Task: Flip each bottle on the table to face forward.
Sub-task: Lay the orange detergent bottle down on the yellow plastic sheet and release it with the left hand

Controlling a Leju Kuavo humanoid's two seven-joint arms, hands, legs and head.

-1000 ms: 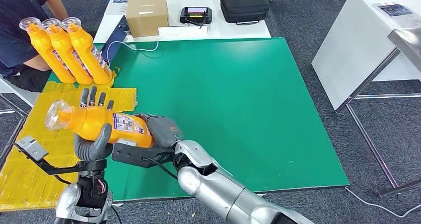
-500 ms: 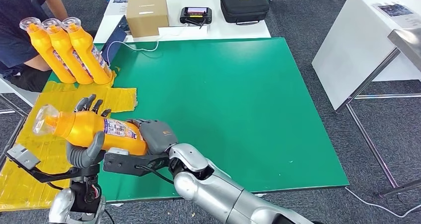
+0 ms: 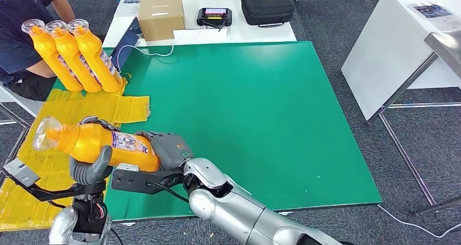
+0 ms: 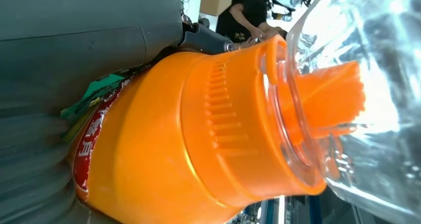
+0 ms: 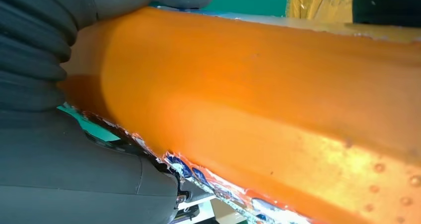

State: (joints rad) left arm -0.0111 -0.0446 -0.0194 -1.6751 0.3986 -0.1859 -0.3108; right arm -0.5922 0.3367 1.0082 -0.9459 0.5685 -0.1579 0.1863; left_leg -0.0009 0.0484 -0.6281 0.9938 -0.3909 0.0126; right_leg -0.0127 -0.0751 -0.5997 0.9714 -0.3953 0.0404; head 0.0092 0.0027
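Observation:
An orange bottle (image 3: 100, 144) with a clear cap (image 3: 44, 133) lies sideways in the air over the table's front left corner, cap pointing left. My left hand (image 3: 89, 166) grips its neck end, thumb across the front and fingers curled over the back. My right hand (image 3: 169, 150) clasps its base end. The left wrist view has the bottle's shoulder (image 4: 198, 134) and cap (image 4: 357, 85) against the left hand (image 4: 74, 60). In the right wrist view the bottle body (image 5: 273, 110) lies against the right hand (image 5: 49, 144). Three more orange bottles (image 3: 73, 55) stand at the back left.
The green table (image 3: 261, 109) has a yellow sheet (image 3: 32, 174) along its left side. A person (image 3: 24, 17) sits behind the three bottles. A cardboard box (image 3: 161, 16), a black case (image 3: 268, 6) and a tablet (image 3: 124, 46) sit at the back. A white table (image 3: 402, 44) stands to the right.
Both hands have barely moved the bottle. The left hand's fingers, upright behind the bottle before, have curled over it.

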